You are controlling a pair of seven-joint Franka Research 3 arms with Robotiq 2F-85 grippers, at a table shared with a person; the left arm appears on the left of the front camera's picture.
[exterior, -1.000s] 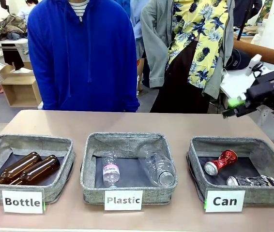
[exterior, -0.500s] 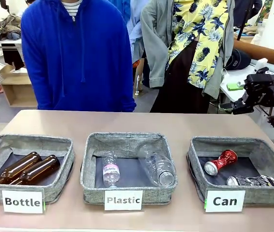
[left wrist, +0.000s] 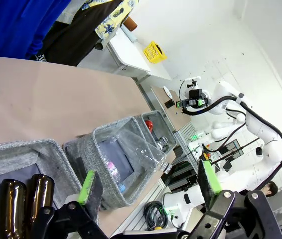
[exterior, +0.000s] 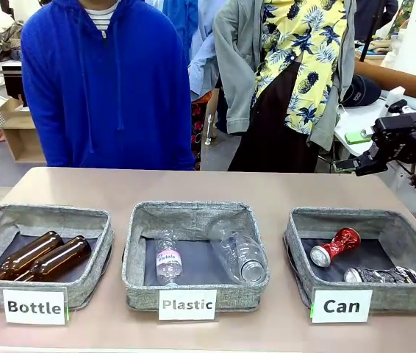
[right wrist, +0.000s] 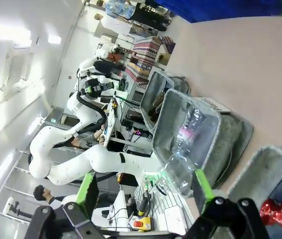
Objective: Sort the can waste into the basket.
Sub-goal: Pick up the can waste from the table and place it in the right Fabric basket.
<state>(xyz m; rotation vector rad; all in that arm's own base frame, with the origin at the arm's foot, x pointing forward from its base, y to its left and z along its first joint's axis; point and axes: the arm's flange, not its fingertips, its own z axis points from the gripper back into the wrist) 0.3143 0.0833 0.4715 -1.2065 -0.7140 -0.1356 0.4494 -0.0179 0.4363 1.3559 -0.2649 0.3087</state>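
Both cans, the crushed red can point(exterior: 336, 245) and the dark can point(exterior: 381, 275), already lie inside the "Can" basket point(exterior: 297, 254) on the tabletop point(exterior: 267, 187), so the right hand point(exterior: 358, 153), wide open and empty, should simply stay clear above, like the open, empty left hand point(left wrist: 148, 186).

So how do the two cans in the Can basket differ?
The red can is shiny red and crushed in at the waist; the dark can is black and silver and looks less squeezed. The red can lies slantwise near the basket's middle, its silver end toward the front left; the dark can lies crosswise along the front wall, behind the label. Both lie on their sides inside the Can basket, untouched by either gripper.
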